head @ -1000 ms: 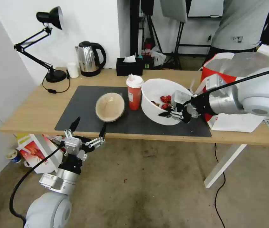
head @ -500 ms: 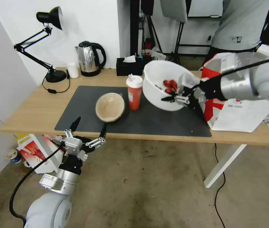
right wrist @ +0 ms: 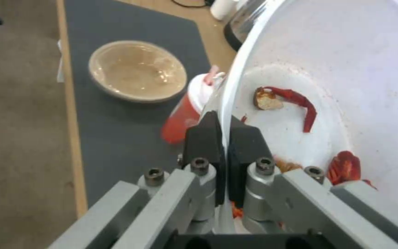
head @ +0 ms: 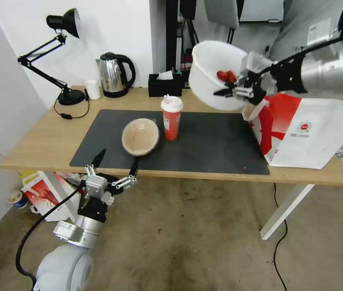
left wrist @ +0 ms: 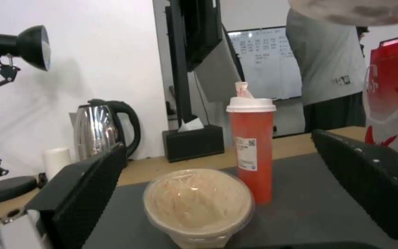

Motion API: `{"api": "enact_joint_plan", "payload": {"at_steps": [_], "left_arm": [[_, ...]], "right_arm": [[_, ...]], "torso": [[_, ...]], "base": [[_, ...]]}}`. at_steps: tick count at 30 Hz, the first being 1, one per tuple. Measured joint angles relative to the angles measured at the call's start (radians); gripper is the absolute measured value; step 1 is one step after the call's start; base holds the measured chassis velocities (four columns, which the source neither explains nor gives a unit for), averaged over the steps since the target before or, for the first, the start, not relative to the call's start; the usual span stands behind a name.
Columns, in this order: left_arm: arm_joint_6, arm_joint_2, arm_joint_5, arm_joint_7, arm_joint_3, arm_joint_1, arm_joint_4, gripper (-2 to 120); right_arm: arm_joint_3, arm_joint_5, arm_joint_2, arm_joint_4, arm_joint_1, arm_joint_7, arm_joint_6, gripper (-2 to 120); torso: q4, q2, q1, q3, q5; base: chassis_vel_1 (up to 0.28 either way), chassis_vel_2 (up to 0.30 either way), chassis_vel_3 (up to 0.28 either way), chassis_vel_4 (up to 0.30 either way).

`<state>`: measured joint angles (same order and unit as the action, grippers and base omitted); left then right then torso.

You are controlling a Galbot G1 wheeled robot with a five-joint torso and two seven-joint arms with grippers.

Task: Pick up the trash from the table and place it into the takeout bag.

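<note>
My right gripper point(head: 236, 87) point(right wrist: 224, 138) is shut on the rim of the white plastic bowl point(head: 214, 72) point(right wrist: 346, 79), holding it tilted high above the table point(head: 50, 137), just left of the takeout bag point(head: 309, 129). Red food scraps point(head: 226, 75) point(right wrist: 295, 102) lie inside the bowl. The red paper cup point(head: 172, 119) point(left wrist: 251, 148) and the tan bowl point(head: 140, 136) point(left wrist: 198, 204) stand on the dark mat point(head: 212, 141). My left gripper point(head: 115, 166) point(left wrist: 222, 186) is open below the table's front edge, facing the tan bowl.
A steel kettle point(head: 113, 74), a black tissue box point(head: 164, 85), a small white cup point(head: 93, 89) and a black desk lamp point(head: 62, 24) stand along the back of the table. A person stands behind the bag. A red-white bag point(head: 44, 194) lies on the floor at left.
My right gripper has lifted the white bowl off the mat, up and to the right toward the bag. The bag now stands more fully in view. The left arm has barely moved.
</note>
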<state>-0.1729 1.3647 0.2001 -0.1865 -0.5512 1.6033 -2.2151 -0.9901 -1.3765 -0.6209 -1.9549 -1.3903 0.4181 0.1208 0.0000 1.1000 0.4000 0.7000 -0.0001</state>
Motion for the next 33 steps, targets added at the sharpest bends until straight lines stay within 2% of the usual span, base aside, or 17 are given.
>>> {"api": "enact_joint_plan", "payload": {"at_steps": [10, 33], "left_arm": [[-0.002, 0.0, 0.001, -0.001, -0.005, 0.003, -0.003, 100], [-0.006, 0.003, -0.018, -0.002, 0.001, 0.008, 0.001, 100]], "right_arm": [[-0.005, 0.006, 0.003, 0.067, 0.0, 0.017, -0.005, 0], [0.092, 0.127, 0.199, 0.234, 0.03, 0.024, -0.021, 0]], "torso": [[0.0001, 0.0, 0.0, 0.0, -0.0001], [-0.0001, 0.0, 0.0, 0.0, 0.0002]], "base": [[0.0, 0.0, 0.0, 0.0], [0.0, 0.0, 0.0, 0.0]]}}
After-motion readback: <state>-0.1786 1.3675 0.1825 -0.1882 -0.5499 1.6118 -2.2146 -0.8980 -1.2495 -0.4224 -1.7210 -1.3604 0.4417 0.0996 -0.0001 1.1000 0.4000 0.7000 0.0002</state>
